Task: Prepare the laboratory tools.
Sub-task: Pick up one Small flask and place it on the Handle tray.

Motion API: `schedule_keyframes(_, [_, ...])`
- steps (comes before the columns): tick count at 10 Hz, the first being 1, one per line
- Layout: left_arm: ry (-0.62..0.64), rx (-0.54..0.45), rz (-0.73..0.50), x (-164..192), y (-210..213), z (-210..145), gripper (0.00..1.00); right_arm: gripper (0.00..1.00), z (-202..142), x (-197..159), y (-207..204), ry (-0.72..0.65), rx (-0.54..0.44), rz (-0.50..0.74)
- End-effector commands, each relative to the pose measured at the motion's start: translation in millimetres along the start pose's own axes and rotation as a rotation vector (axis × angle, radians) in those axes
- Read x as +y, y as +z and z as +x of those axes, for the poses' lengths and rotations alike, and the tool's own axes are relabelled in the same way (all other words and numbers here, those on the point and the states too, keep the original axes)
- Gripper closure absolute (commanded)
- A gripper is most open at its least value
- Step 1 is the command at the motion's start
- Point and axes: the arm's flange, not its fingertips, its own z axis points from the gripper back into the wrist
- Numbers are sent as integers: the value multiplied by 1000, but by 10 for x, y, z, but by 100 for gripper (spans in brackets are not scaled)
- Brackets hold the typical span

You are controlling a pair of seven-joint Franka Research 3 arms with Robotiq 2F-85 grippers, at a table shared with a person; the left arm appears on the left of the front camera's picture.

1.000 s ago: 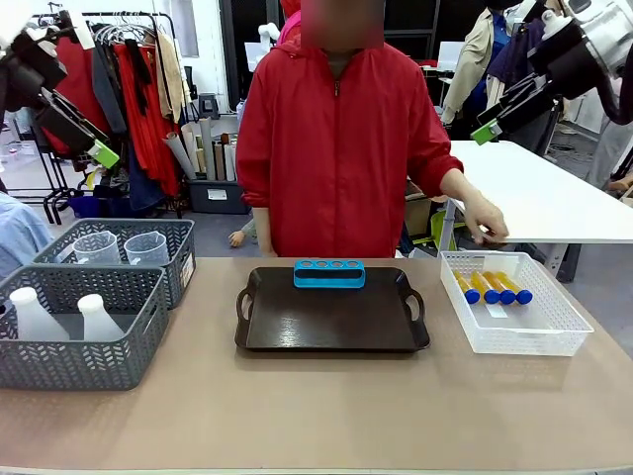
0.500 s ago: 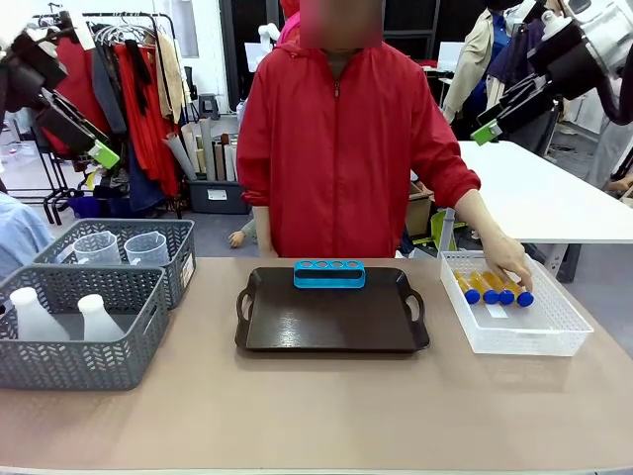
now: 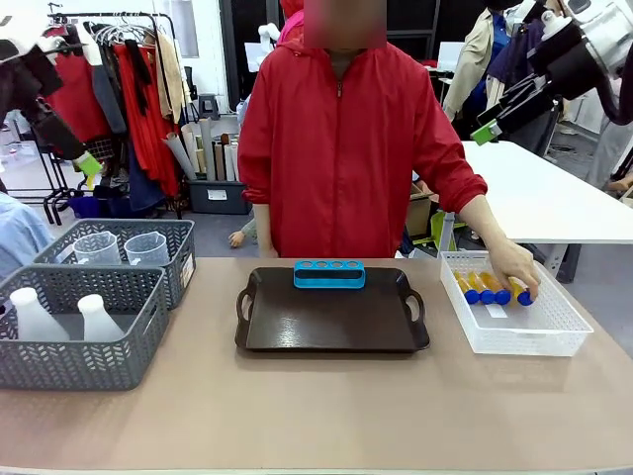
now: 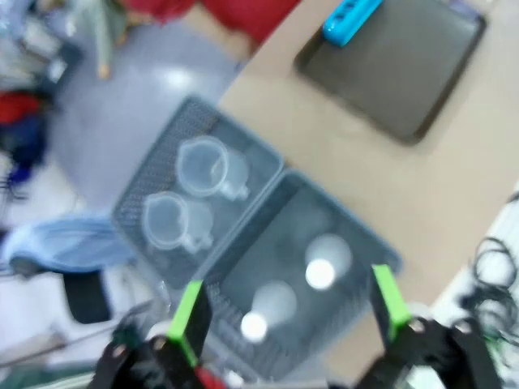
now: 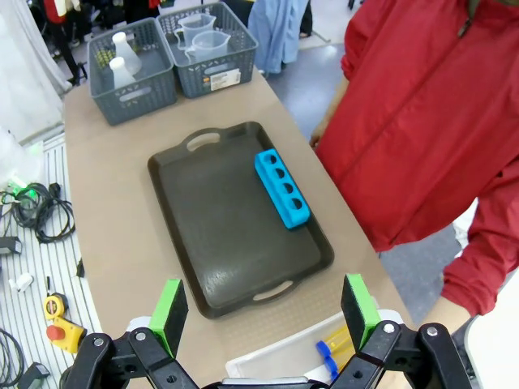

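Left wrist view: left pincer, spread wide, hangs above two white flasks.

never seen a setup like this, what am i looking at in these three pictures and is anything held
Two white robot arms share a table with a person in red. The wide picture looks across the table from the robot's side. The other two come from cameras on the arms' wrists, looking past the left gripper and right gripper; both are open, empty and raised. On the table: a dark tray with a blue rack, grey baskets of flasks and beakers, and a white basket of tubes, which the person's hand touches.
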Motion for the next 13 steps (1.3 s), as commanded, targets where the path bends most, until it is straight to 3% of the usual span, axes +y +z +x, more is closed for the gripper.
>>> schedule_keyframes(1, [122, 130, 15, -232, 0, -87, 0, 0, 7, 10, 20, 5, -3, 0])
schedule_keyframes(3, [237, 235, -32, -249, -294, -329, 0, 0, 7, 10, 20, 5, -3, 0])
schedule_keyframes(6, [372, 267, -44, -237, -809, -656, 0, 0, 7, 10, 20, 5, -3, 0])
schedule_keyframes(9, [381, 292, -42, -188, -1180, -781, 0, 0, 7, 10, 20, 5, -3, 0])
schedule_keyframes(11, [334, 256, -96, -213, -1189, -732, 0, 0, 7, 10, 20, 5, -3, 0])
schedule_keyframes(13, [370, 305, -58, -195, -1213, -796, 0, 0, 7, 10, 20, 5, -3, 0])
